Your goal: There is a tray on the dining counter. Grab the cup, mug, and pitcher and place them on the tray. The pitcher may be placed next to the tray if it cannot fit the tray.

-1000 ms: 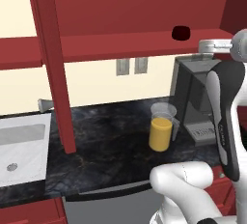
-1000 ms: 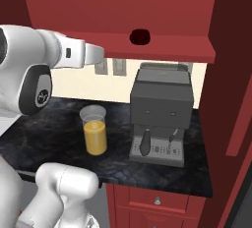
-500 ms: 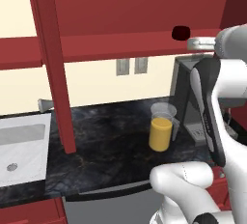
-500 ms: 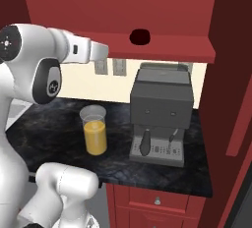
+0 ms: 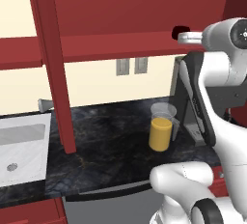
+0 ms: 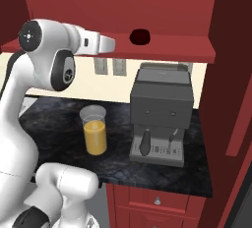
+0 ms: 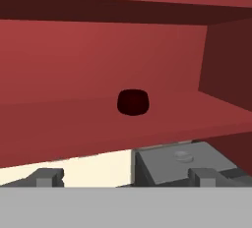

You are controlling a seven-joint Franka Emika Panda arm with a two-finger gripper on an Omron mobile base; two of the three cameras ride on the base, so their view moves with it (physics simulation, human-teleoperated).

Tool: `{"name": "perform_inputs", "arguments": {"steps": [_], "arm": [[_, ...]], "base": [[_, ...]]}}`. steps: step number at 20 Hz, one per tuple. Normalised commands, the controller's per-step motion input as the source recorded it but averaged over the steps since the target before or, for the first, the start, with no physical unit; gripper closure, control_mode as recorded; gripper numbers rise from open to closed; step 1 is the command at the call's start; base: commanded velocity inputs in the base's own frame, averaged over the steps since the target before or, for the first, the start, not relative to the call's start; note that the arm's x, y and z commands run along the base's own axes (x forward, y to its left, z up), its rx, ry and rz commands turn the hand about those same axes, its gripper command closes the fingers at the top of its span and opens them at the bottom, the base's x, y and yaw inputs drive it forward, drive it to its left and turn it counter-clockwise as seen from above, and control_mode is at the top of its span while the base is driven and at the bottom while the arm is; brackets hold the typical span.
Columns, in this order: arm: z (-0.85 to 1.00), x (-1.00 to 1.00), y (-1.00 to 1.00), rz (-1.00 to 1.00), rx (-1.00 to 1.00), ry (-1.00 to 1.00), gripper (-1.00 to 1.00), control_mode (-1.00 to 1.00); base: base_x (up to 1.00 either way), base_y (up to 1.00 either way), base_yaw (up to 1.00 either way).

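Hand view: hand (image 7: 126,175) spread wide, empty, facing the mug (image 7: 133,102) on the red shelf (image 7: 74,119).

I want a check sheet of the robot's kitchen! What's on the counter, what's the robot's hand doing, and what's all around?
Surface: black marbled counter, bare around the pitcher.
Job's things: pitcher of orange liquid stands upright on the counter, apart from the coffee machine; dark red mug sits up on the red shelf.
Clutter: grey coffee machine on the counter to the right of the pitcher.
Grippers: gripper open, empty, raised to shelf height and aimed at the mug, not touching it.
Cables: nothing seen.
Surroundings: white sink, red post, wall sockets, red drawers below.
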Motion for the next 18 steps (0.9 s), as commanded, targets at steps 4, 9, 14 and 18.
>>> {"name": "perform_inputs", "arguments": {"steps": [4,9,14,18], "arm": [[-0.04,0.47,0.00,0.00,0.00,0.00,-1.00,-1.00],[-0.03,0.44,0.00,0.00,0.00,0.00,-1.00,-1.00],[-0.02,0.42,0.00,0.00,0.00,0.00,-1.00,-1.00],[-0.02,0.31,0.00,0.00,0.00,0.00,-1.00,-1.00]], "base": [[0.00,0.00,0.00],[0.00,0.00,0.00],[0.00,0.00,0.00],[0.00,0.00,0.00]]}}
